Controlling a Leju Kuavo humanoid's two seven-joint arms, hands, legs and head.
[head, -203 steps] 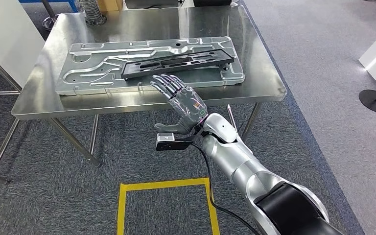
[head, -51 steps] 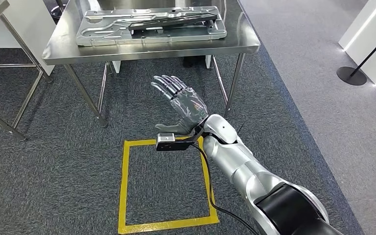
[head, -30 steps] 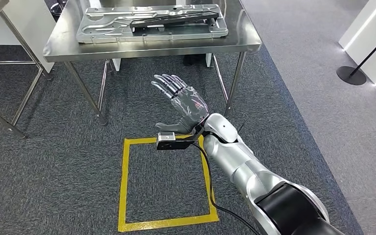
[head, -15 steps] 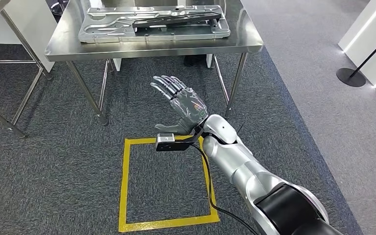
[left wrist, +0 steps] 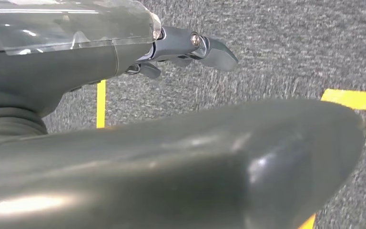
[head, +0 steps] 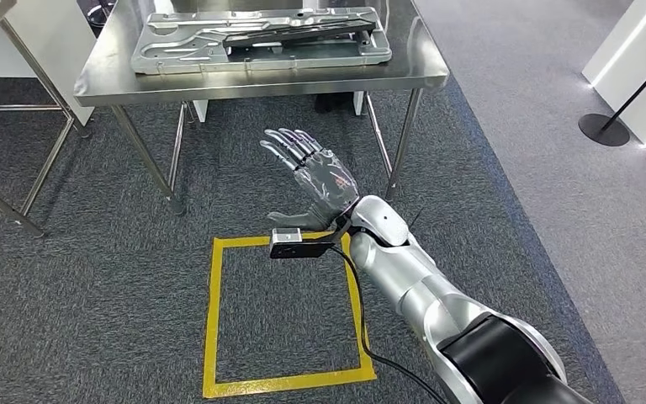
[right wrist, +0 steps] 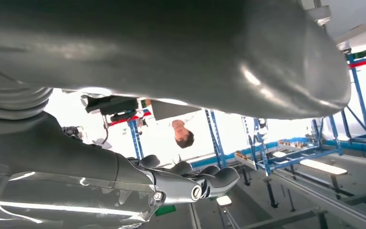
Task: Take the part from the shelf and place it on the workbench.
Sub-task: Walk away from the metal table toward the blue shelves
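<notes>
part sitting up on the workbench, way at the far end of the head view. dark, long, flat piece lying across a silver stamped tray that takes up most of the benchtop, running roughly along the bench's length, closer to the right edge than the left.

going near to far: silver right arm coming in from the bottom right, black cable trailing off it. right hand raised palm-down-ish over the carpet, fingers spread wide, thumb out to the side, nothing in it. hanging above the far edge of a yellow tape square on the grey carpet, well apart from the bench. small grey camera box tucked at the wrist, right over the tape line.

left hand seen from its wrist cam, pointing down at carpet and bits of yellow tape. fingers partly curled, nothing visible in them, but can't really tell how wide or tight.

past the hand: bench legs, then the steel top. off to the right, a black round stanchion base on paler floor, next to white panels. person visible far off in the right wrist view, among blue racking.
</notes>
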